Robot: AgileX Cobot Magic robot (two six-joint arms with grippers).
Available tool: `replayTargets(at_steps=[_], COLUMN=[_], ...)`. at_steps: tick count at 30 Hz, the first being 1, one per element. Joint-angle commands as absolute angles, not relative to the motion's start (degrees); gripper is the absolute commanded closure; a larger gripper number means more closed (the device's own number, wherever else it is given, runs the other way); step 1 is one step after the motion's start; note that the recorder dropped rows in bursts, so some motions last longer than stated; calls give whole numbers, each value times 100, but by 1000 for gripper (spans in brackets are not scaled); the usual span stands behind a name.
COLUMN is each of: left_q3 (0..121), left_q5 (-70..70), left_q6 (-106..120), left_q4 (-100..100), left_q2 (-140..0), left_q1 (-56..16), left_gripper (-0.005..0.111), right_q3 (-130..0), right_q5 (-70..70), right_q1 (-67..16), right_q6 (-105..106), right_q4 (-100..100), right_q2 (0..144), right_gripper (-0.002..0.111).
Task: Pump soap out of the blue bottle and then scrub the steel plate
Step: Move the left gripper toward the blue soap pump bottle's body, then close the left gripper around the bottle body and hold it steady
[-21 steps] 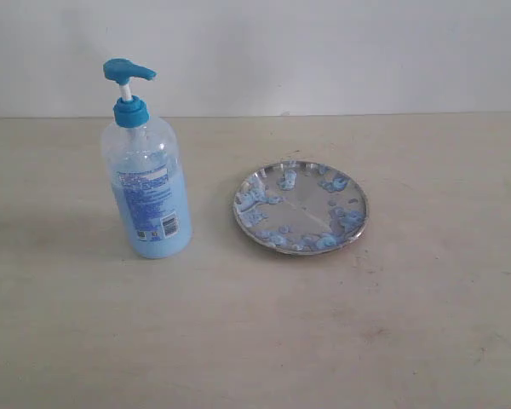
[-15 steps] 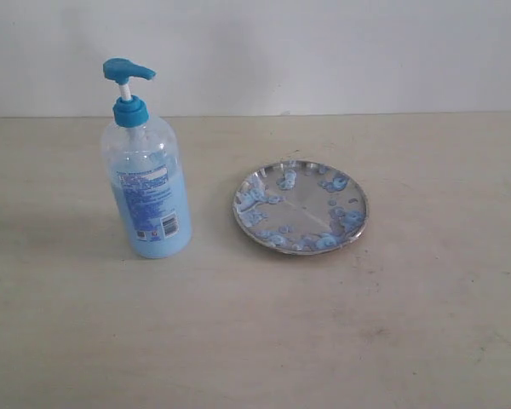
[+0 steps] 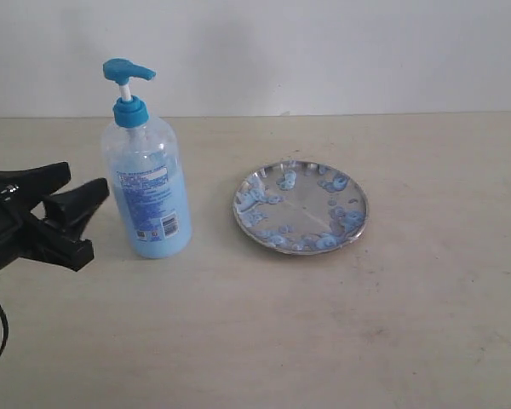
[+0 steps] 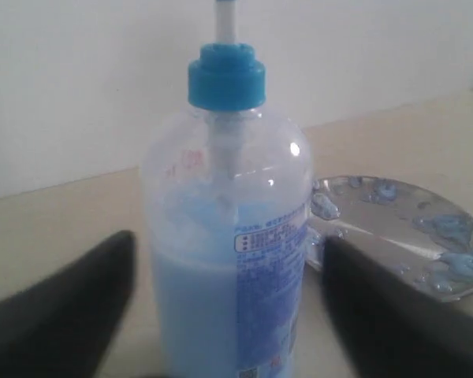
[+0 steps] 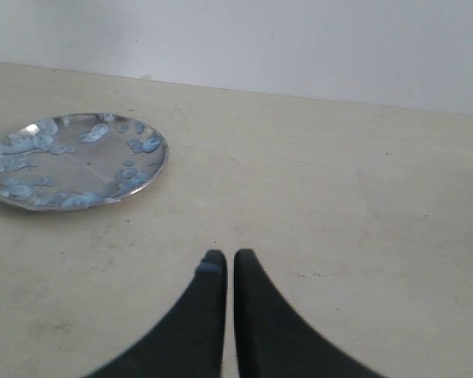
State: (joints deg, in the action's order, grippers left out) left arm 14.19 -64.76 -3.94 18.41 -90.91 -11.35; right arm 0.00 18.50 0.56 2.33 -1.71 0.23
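Right gripper (image 5: 223, 264): clenched, its two dark fingers almost touching and holding nothing. It hangs over bare counter (image 3: 324, 341) on the near side of the plate. The exterior view does not show it.
Left gripper (image 3: 87, 181): released, jaws spread wide and empty. It reaches in from the left edge of the counter. In the left wrist view one finger shows on each side of the bottle's lower body, and neither touches it.
Blue pump bottle (image 3: 149, 192): upright, left of the counter's middle and just beside the left gripper's tips. It is a little over half full of light blue liquid.
Pump head (image 3: 128, 70): raised, spout turned toward the plate's side.
Steel plate (image 3: 301, 207): flat near the counter's middle, apart from the bottle toward the right edge.
Soap (image 3: 336, 183): pale blue blobs scattered mostly around the plate's rim.
Wall (image 3: 324, 51): plain white, behind the far edge.
Risk, tipping: the bottle is tall and narrow, so an off-centre squeeze or a nudging finger could topple it.
Risk, slipping: the smooth plastic may slide if gripped low.
Risk, spill: the spout does not overhang the plate, so a pump from here would likely wet the counter.
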Motion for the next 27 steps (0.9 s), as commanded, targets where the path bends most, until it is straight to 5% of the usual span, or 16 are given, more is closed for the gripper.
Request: replayTargets(at_steps=[1, 27], left_q3=[1632, 4218], left_q5=[-6455, -6508], left_q6=[-320, -294], left_q4=[1761, 2509], left_q2=[-9469, -12037], left_q1=[-1190, -1190], left_gripper=[-2, 3], right_q3=[0, 0], right_q5=[1783, 1783], right_q1=[44, 44], right_q6=[246, 246], right_q4=[-201, -201], right_q2=[0, 0], right_gripper=[108, 108])
